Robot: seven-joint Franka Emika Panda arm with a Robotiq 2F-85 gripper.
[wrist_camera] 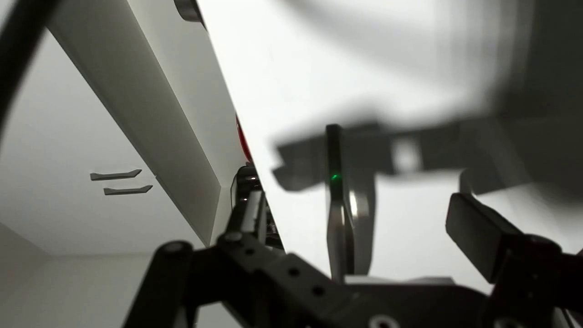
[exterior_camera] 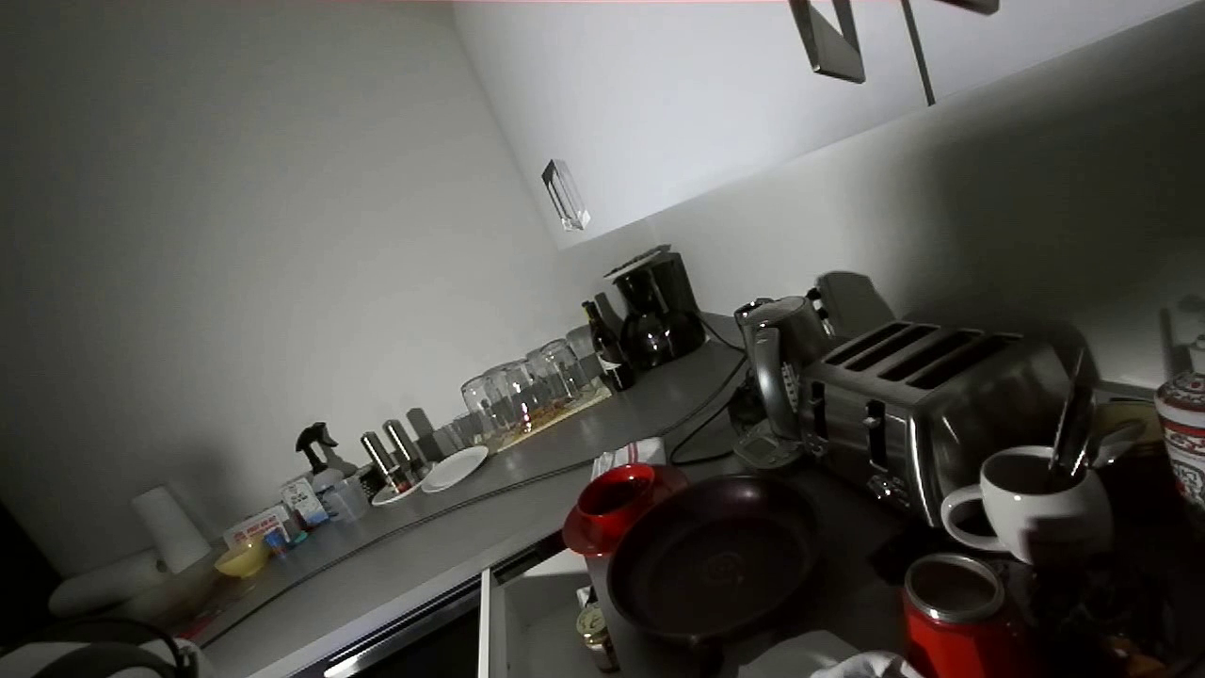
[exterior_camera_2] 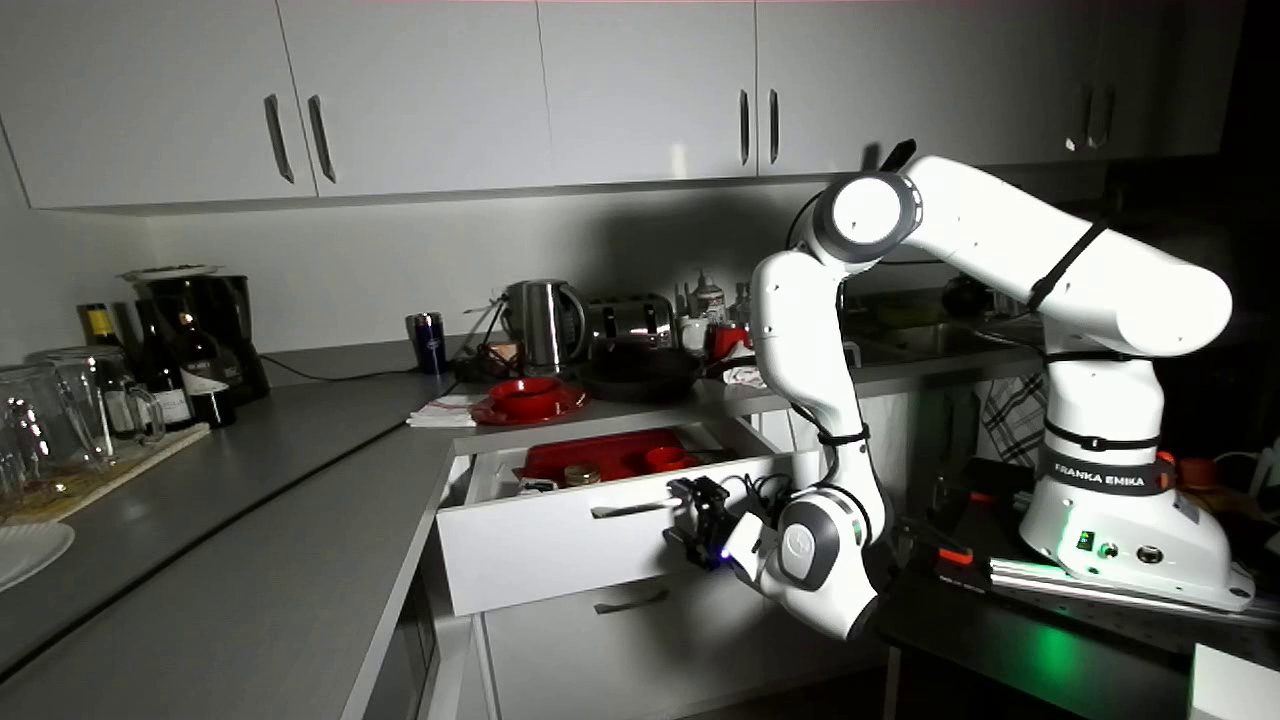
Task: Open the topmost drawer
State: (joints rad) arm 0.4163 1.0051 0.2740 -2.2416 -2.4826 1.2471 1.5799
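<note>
Topmost drawer, white-fronted, extended: six o'clock in an exterior view. Red bowl: eleven o'clock of drawer. Gripper: at front's three o'clock, jaws wide apart, nothing gripped; handle seen between, depth uncertain.

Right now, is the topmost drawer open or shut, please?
Open: the topmost drawer juts out from under the counter, and both exterior views show a jar inside. Whether it is fully pulled out, I cannot tell.

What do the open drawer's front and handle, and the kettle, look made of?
Drawer front: possibly painted board or laminate; smooth, pale, no visible grain. Drawer handle: probably metal, glossy, given its bright glint. Kettle: likely steel, polished-looking, with silvery vertical highlights.
</note>
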